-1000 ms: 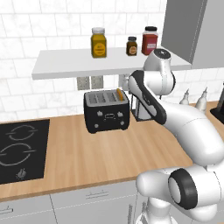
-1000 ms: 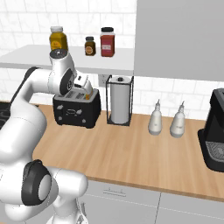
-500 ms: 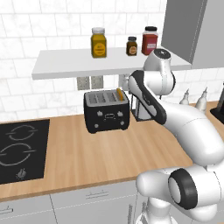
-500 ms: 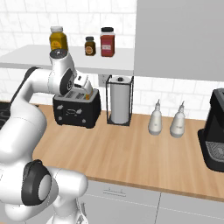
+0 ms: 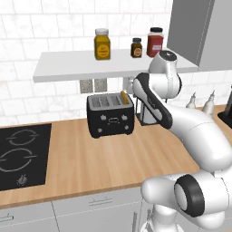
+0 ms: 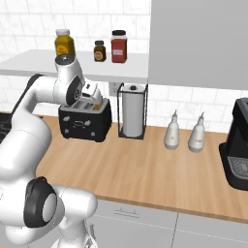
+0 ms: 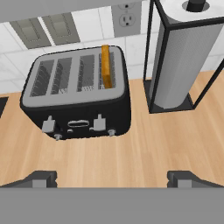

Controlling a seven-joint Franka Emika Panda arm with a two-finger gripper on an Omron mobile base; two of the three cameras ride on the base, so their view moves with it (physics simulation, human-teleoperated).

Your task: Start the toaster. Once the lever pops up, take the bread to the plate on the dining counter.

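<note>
Worktop (image 5: 90,163) of pale wood ran along a white-tiled wall, with white cabinet fronts below it and a black hob (image 5: 20,156) sunk into its left end. A white shelf (image 5: 81,65) hung above, carrying a yellow jar (image 5: 102,44), a small dark jar (image 5: 136,47) and a red jar (image 5: 155,42), and a grey wall cupboard (image 6: 198,41) filled the upper right.

Back against the tiles stood the toaster (image 7: 76,98), black with a silver-grey top. The bread (image 7: 105,65) stood on edge in its rightmost slot, the orange-brown crust poking above the top. Both pale levers on the front looked level with each other. Just beside the toaster to the right stood a paper towel roll (image 7: 188,61) in a black wire holder, close enough to crowd that side. Further right along the wood were two pale grey bottles (image 6: 184,135) and then a black coffee machine (image 6: 237,145).

The gripper (image 7: 111,178) hung above and in front of the toaster, apart from it. Its fingers (image 7: 41,178) were spread wide with nothing between them.
</note>
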